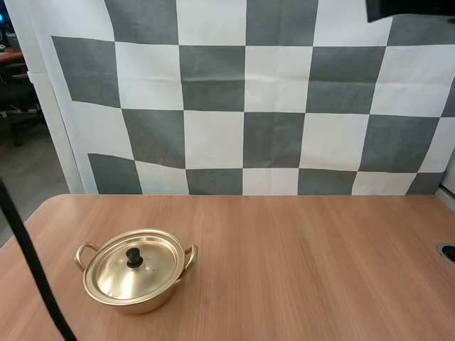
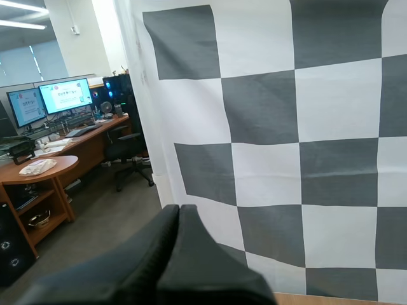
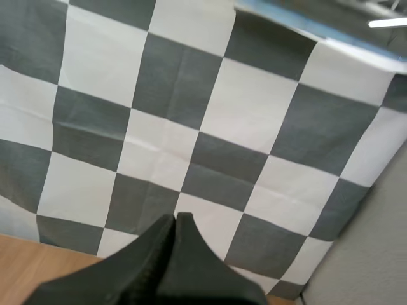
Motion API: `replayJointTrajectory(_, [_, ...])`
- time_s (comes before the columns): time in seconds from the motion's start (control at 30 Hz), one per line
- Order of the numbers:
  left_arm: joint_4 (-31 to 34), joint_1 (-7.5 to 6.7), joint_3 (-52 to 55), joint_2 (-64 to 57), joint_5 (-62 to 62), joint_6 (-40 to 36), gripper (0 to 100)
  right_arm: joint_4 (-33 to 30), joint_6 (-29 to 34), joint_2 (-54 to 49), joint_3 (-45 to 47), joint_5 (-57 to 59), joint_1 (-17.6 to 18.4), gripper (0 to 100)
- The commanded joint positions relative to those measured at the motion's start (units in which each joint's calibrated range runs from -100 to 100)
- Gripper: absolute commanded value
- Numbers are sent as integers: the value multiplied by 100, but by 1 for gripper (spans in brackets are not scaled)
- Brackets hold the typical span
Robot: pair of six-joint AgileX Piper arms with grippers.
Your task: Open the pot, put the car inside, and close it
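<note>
**Open-plan office with a robot bench**

To the left of the wooden bench (image 1: 298,241), the left wrist view looks across an office. Two lit monitors (image 2: 63,96) stand on a long wooden desk (image 2: 95,138), with a black swivel chair (image 2: 130,152) drawn up to it. A rounded side desk (image 2: 39,173) nearer by carries papers. The floor (image 2: 108,213) is grey, and strip lights (image 2: 19,6) run along the ceiling. In the high view, the same dark office chair (image 1: 21,96) shows at far left.

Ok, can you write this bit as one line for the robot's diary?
pot: on table, lid on | left gripper: shut, holding nothing | right gripper: shut, holding nothing | step: pot not yet opened
</note>
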Motion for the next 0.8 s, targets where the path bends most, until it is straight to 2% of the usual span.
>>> replayJointTrajectory(0.0, [-168,-3,233,-47,0,-50,0,-119,324,-266,268,206,143,0])
replayJointTrajectory(0.13, [-287,-83,1374,-496,-61,-650,0,-208,508,-684,1027,208,319,0])
replayJointTrajectory(0.23, [-297,-192,2536,-999,-1618,-1020,0,-288,685,-1130,1673,-247,428,0])
replayJointTrajectory(0.37, [-186,-304,4206,-1665,-3921,-1079,0,-414,921,-1632,2349,-779,447,0])
replayJointTrajectory(0.47, [-103,-303,5458,-2116,-5330,-1079,0,-414,935,-1846,2668,-1078,447,0])
replayJointTrajectory(0.57, [-68,-303,6745,-2589,-6282,-1079,0,-542,1293,-1930,3086,-1451,447,0])
replayJointTrajectory(0.77, [-19,-303,8579,-3407,-7721,-1079,0,-634,1880,-1930,3977,-2342,447,0])
